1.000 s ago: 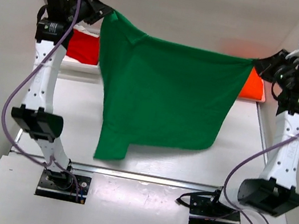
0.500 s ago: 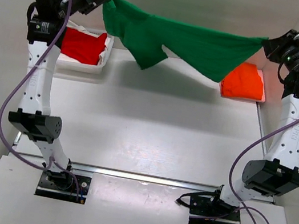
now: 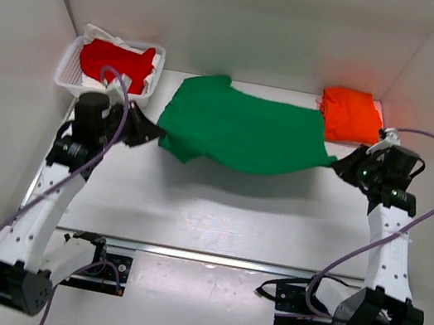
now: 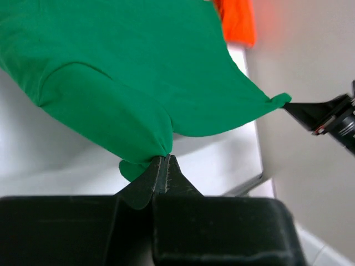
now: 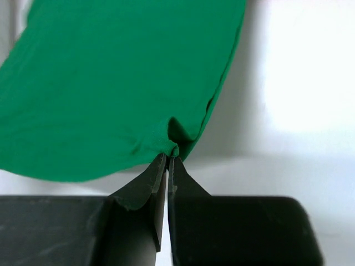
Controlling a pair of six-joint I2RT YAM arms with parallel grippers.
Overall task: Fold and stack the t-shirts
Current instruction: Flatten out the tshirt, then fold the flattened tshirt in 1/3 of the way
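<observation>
While both arms hold the green t-shirt (image 3: 244, 129) stretched between them across the middle of the frame, above the table (image 3: 216, 213), I judge the task roughly a third done. My left gripper (image 3: 155, 130) is clenched on its corner at centre left, and my right gripper (image 3: 338, 164) is pinched on the opposite corner. The orange t-shirt (image 3: 351, 115) lies folded at the upper right. The red t-shirt (image 3: 117, 61) sits bunched in the white basket (image 3: 66, 73) at the upper left. Green is not yet folded, red looks untouched, and orange is stacked on a pale shirt. I count more than three shirts, and one basket.
</observation>
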